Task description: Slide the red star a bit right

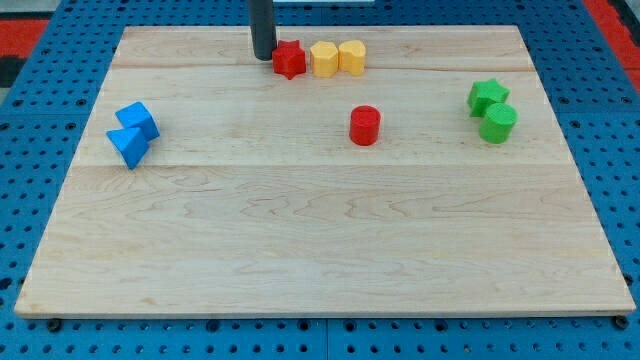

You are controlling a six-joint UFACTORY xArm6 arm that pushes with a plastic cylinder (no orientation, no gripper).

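The red star lies near the view's top, left of centre, on the wooden board. My tip stands just left of the star, touching or almost touching its left side. Right of the star, in one row, sit two yellow blocks: the nearer one is a small gap from the star and the farther one touches the first.
A red cylinder stands below the row, near the centre. A blue cube and a blue triangular block sit at the view's left. A green star and a green cylinder sit at the right.
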